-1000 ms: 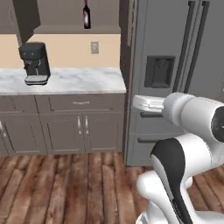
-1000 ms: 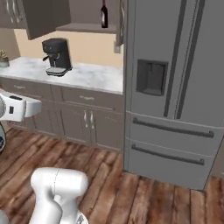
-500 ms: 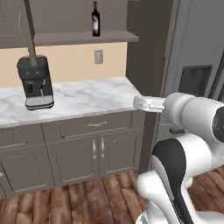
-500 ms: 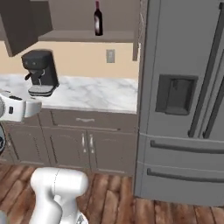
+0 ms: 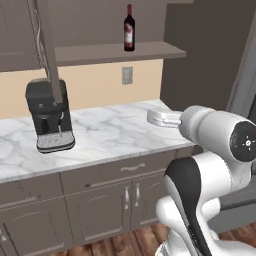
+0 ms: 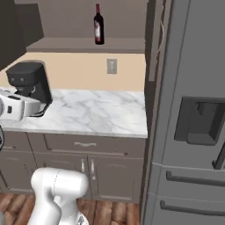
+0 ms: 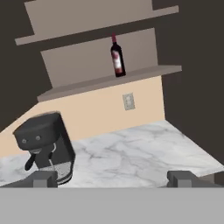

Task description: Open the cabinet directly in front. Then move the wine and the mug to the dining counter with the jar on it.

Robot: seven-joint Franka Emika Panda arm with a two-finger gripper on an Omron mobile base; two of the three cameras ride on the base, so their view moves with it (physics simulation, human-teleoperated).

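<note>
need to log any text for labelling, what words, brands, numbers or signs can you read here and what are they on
None can be read.
wine: red-and-white label, any print too small and blurred to read.
coffee machine: no lettering shows.
wall outlet: plain plate, no marks.
fridge: no brand shows on the door or dispenser.

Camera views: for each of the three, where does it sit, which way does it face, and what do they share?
Left base view: behind-left of the arm, facing the wine on the open cabinet; arm lower right.
Right base view: behind-right, facing the same shelf and the fridge; arm lower left.
Hand view: on the hand, facing the shelf; open fingers at the bottom.
Shared: wine, coffee machine, worktop.
</note>
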